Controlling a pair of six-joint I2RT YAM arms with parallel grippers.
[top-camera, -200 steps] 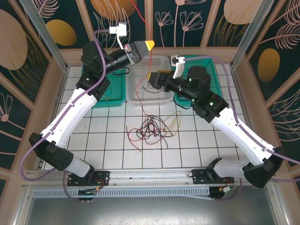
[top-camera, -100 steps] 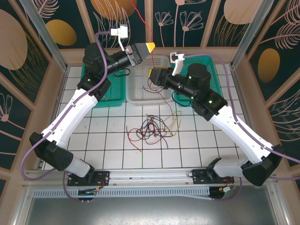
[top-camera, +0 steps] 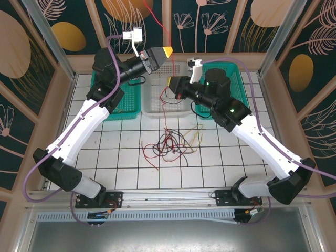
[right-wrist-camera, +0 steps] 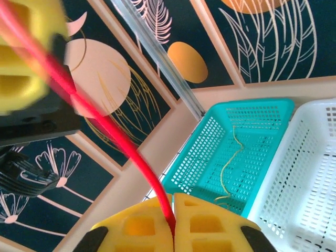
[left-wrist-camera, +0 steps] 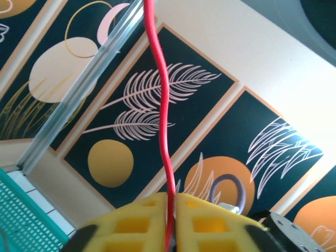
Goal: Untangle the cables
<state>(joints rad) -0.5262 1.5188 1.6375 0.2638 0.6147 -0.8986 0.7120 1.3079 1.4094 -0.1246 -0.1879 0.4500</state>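
Observation:
A tangle of red, black and tan cables (top-camera: 170,144) lies on the tiled floor in the middle. One red cable (top-camera: 169,63) is held up between both grippers above the white basket (top-camera: 155,102). My left gripper (top-camera: 167,51) is shut on the red cable (left-wrist-camera: 163,131), whose free end rises past the top of the view. My right gripper (top-camera: 169,84) sits just below it, shut on the same red cable (right-wrist-camera: 121,147), which runs down from there to the tangle. The left gripper's yellow fingers (right-wrist-camera: 21,63) show at the upper left of the right wrist view.
A teal basket (top-camera: 118,97) at the back left holds a thin yellow cable (right-wrist-camera: 231,163). Another teal basket (top-camera: 239,84) stands at the back right, partly under the right arm. Patterned walls and metal posts enclose the cell.
The right gripper has closed on the red cable, below the left gripper. The left gripper has barely moved.

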